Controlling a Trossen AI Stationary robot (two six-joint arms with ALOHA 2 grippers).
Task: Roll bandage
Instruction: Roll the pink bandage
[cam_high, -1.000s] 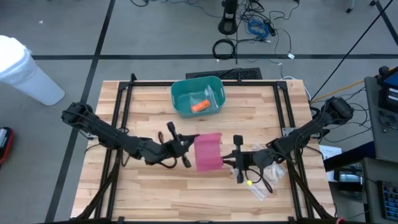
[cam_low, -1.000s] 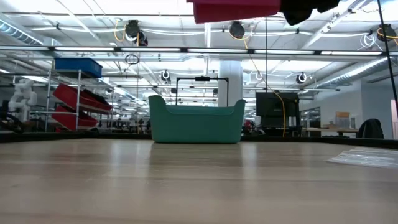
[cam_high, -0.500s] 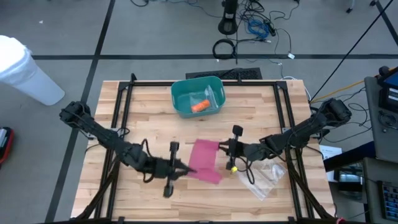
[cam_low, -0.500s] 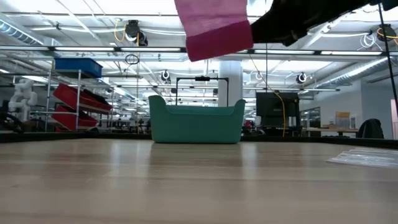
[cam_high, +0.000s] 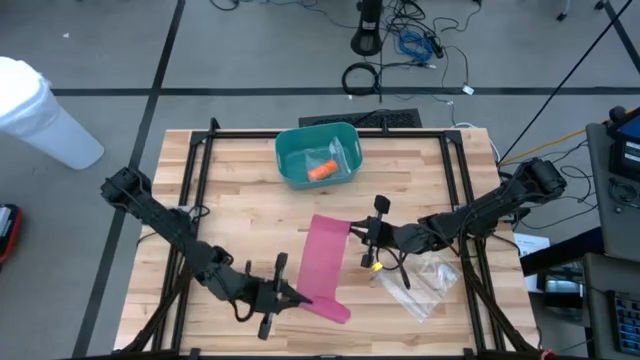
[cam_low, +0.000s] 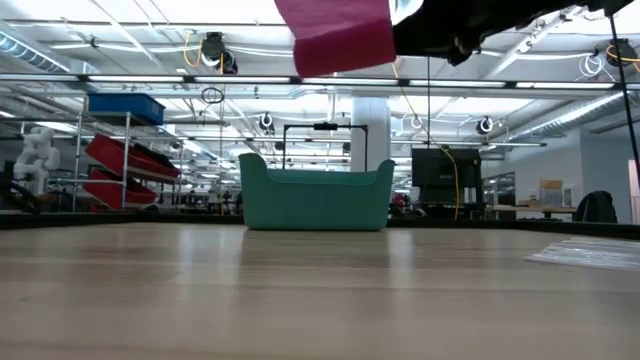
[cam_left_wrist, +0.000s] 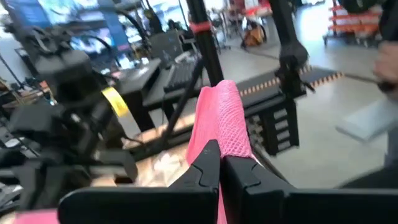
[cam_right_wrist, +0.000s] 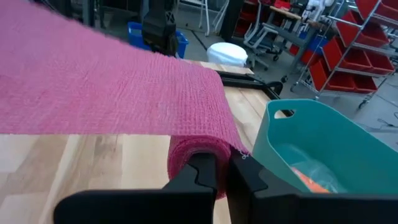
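Note:
A pink mesh bandage hangs above the wooden table as a long strip between my two grippers. Its rolled part is at my right gripper, which is shut on it right of the table's middle. The strip runs from there toward the near edge to my left gripper, which is shut on its loose end. In the low view the bandage hangs high over the table, with a dark gripper beside it. My left gripper pinches the bandage near its loose end between its two fingers, coming in level from the table's left. A short flap sticks out past the fingers. The strip is lifted clear and runs away from the fingers toward the roll. My right gripper is shut on the end of the roll, level, from the table's right. The fingertips hide the exact place of contact. The roll is clear of the table, and the unrolled strip leaves it spread flat toward the other gripper.
A teal bin with an orange thing inside stands at the far middle. A clear plastic bag lies near the right edge. Black frame rails run along the table's sides.
My left gripper has swung toward the table's near edge with the bandage's loose end, turning as it went. The strip, short between the grippers a second ago, is now drawn out long. My right gripper has shifted a little toward the table's far edge with the roll.

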